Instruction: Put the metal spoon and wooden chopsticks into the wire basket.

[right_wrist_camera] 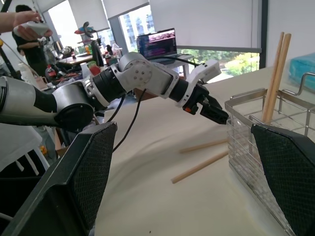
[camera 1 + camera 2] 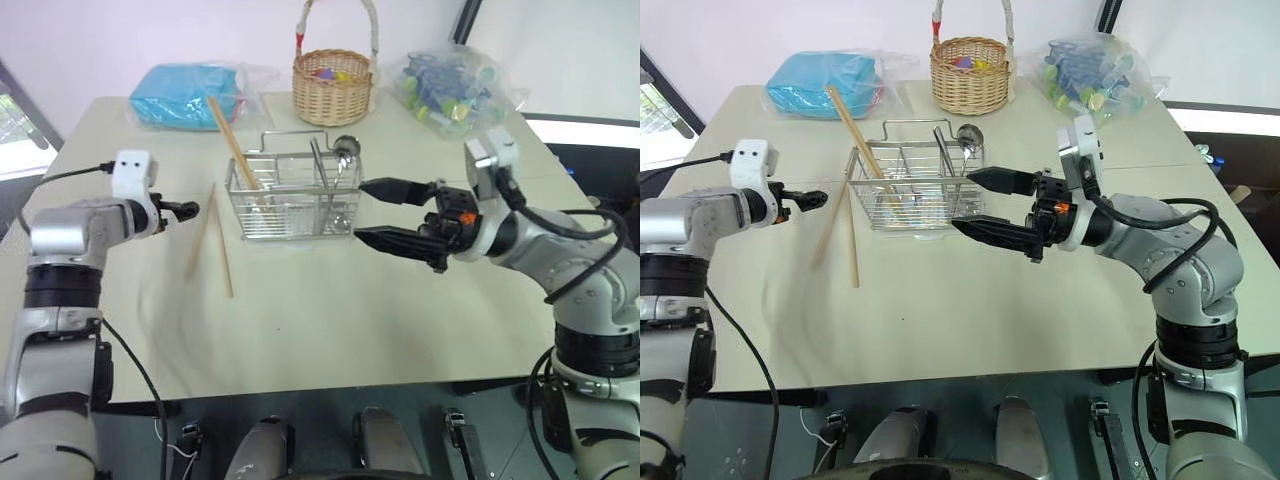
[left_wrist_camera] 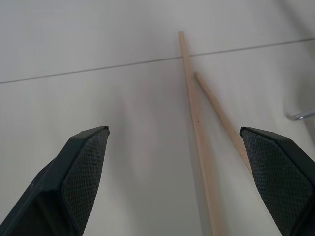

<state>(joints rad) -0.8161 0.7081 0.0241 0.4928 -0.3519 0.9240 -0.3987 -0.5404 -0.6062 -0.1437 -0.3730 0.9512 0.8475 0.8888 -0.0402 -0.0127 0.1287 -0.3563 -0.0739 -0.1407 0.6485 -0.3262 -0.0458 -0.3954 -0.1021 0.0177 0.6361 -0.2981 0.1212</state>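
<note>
chopsticks beside wire basket

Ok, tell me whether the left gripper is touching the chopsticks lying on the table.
Apart. In the left wrist view the left gripper is open, its fingers raised above the table, with the two loose chopsticks lying flat between and beyond them.

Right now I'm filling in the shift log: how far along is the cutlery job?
Partly done. The metal spoon and one pair of wooden chopsticks already stand in the wire basket. Nothing is in hand: the left pincer hangs open by the loose chopsticks on the table, and the right pincer is open beside the basket. Left: pick up that loose pair and put it in.
</note>
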